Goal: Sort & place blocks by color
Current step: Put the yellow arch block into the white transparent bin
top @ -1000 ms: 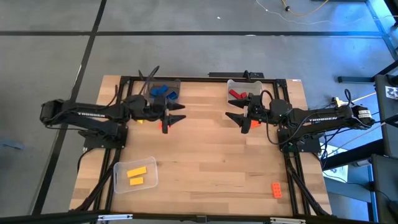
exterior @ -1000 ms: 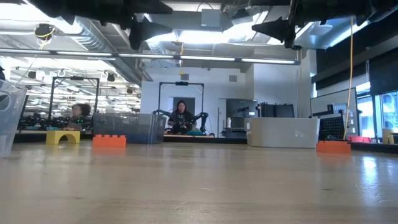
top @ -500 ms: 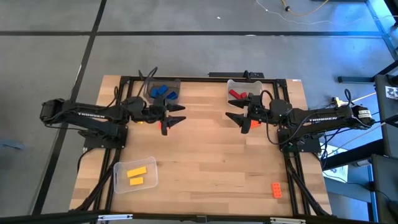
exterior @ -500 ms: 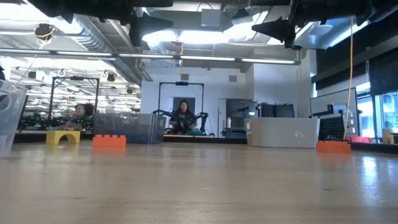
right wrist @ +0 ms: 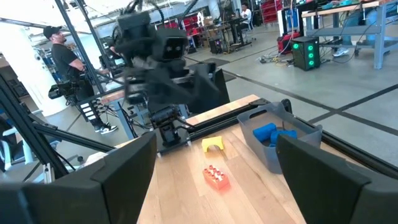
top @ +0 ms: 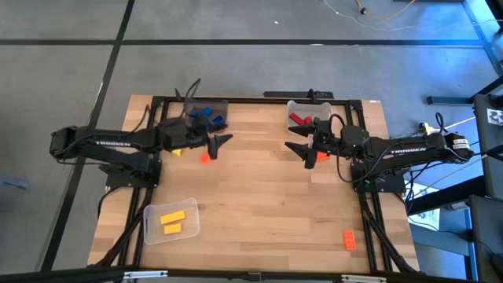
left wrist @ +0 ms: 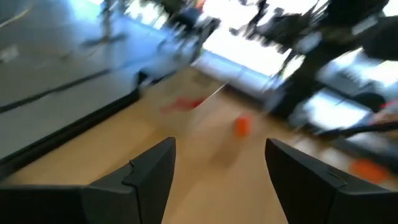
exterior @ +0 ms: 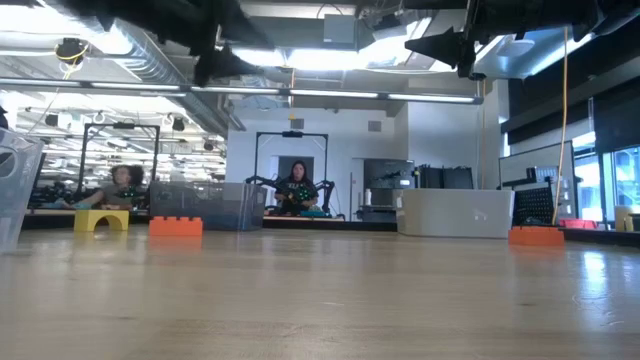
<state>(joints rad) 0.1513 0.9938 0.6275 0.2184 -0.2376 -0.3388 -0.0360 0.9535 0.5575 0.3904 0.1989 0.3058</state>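
Sorting looks roughly half done here. Upper middle of the overhead frame, the blue blocks [top: 206,115] sit in a clear bin [top: 222,104] at the far edge of the tabletop [top: 259,204], and the red blocks [top: 299,119] are in another bin [top: 292,105] a bit to the right of it. Lower left, two yellow blocks [top: 172,221] lie in a third bin [top: 147,226], so each colour seems to be getting its own container.

What's left loose, as far as I can tell: an orange block [top: 205,157] just below the left claw [top: 218,141], a yellow arch-shaped block [top: 177,151] poking out by the left arm, another orange one [top: 322,158] mostly tucked under the right claw [top: 300,151], and one more orange block [top: 348,240] way down at the lower right, well apart from everything else. I don't see a bin for orange anywhere.

Both claws are spread wide with nothing between the fingers. They hang above the wood near the middle of the frame, pointing at each other, and the floor-level camera shows them up at the top edge, clear of the surface.

My guess is the left arm goes for that orange block next, since it's right beside it.
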